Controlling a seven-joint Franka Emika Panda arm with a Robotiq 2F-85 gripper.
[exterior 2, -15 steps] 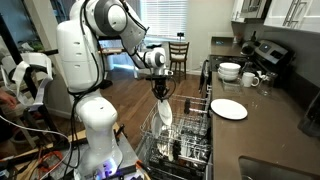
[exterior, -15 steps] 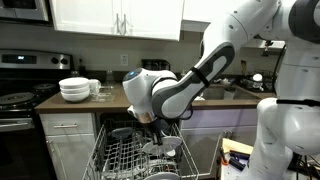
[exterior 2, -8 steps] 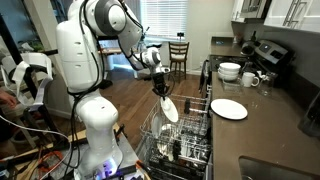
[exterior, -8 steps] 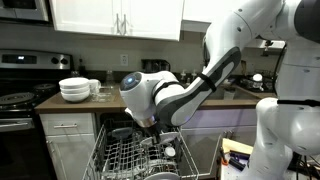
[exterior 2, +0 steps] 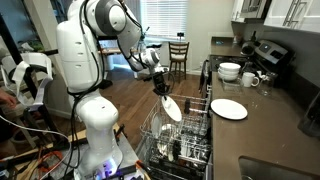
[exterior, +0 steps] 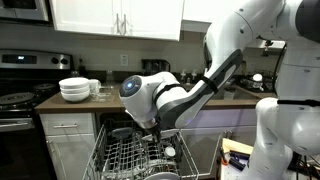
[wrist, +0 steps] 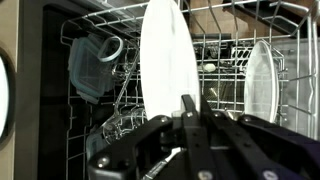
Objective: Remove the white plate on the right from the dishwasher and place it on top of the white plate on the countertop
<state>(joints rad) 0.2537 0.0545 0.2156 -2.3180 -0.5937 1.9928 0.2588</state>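
My gripper [exterior 2: 160,88] is shut on the edge of a white plate [exterior 2: 170,107] and holds it tilted just above the dishwasher rack [exterior 2: 186,136]. In the wrist view the held plate [wrist: 167,55] stands edge-on, with the fingers [wrist: 188,104] pinching its lower rim over the rack [wrist: 220,45]. A second white plate [exterior 2: 229,109] lies flat on the countertop to the side. In an exterior view the arm's wrist [exterior: 150,100] hangs over the rack [exterior: 140,155] and partly hides the held plate.
Another white plate [wrist: 261,75] stands in the rack beside the held one, and a grey container [wrist: 88,65] sits on the other side. Stacked white bowls [exterior 2: 230,71] and a mug [exterior 2: 250,79] stand on the counter near the stove [exterior: 18,100].
The gripper has risen with the plate, lifting it out of the rack slots and tilting it; the wrist has shifted slightly away from the counter.
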